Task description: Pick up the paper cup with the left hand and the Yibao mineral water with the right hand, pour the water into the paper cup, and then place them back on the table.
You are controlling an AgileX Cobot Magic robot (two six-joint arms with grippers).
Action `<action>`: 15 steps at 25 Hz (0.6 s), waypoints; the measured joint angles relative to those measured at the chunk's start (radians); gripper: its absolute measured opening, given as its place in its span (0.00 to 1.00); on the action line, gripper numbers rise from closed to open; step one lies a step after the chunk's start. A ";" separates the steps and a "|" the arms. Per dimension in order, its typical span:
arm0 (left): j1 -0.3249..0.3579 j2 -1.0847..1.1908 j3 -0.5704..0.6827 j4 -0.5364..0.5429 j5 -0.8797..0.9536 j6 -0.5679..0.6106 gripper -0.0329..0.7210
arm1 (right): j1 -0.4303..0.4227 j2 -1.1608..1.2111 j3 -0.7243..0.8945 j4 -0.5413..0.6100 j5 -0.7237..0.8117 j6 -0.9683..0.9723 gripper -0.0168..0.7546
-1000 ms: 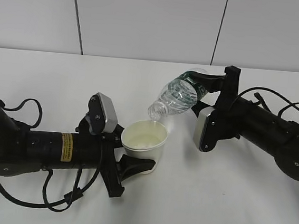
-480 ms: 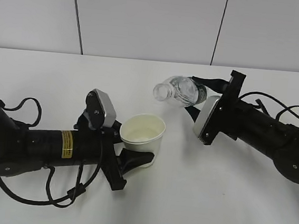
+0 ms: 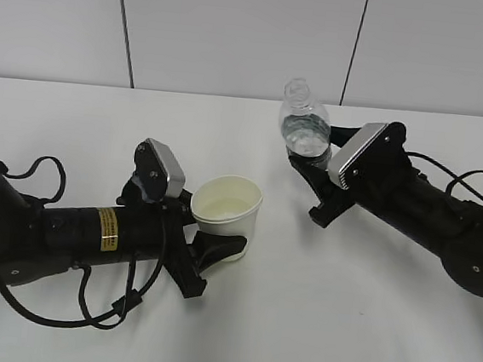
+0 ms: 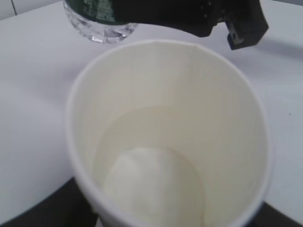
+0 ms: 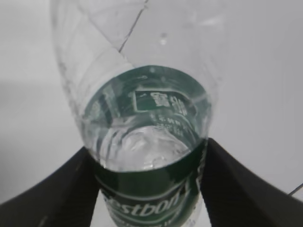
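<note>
Yibao mineral water (image 3: 305,127) is now held upright by the right hand (image 3: 394,191), its open neck pointing up, whereas a second ago it was tipped with the mouth over the paper cup (image 3: 225,215) and half a second ago it was lying nearly level. The right claw (image 3: 312,158) is clamped on the bottle around the dark green label band, as is confirmed in the right wrist view, where the black fingers (image 5: 52,189) are seen pressed against both sides of the label. Some water (image 5: 142,151) is left in the lower part of the bottle.

The paper cup is gripped by the left claw (image 3: 213,251), which is closed on its lower wall, at the left centre of the bench (image 3: 313,325). The cup is tilted slightly, and whether its base touches the bench cannot be told. In the left wrist view a level of clear liquid is seen inside the cup (image 4: 165,142), roughly part-way up the wall. The left hand (image 3: 91,235) has drifted a little to the left and the cup has been carried with it.

The pour is therefore judged complete. What remains is the setting down of both things: the bottle on the far right, the cup on the near left, each to be lowered level before the claws are opened, so that nothing is spilled.
</note>
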 joint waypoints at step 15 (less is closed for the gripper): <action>0.054 -0.039 0.000 -0.036 0.091 0.000 0.61 | 0.000 0.000 0.000 -0.002 0.021 0.439 0.61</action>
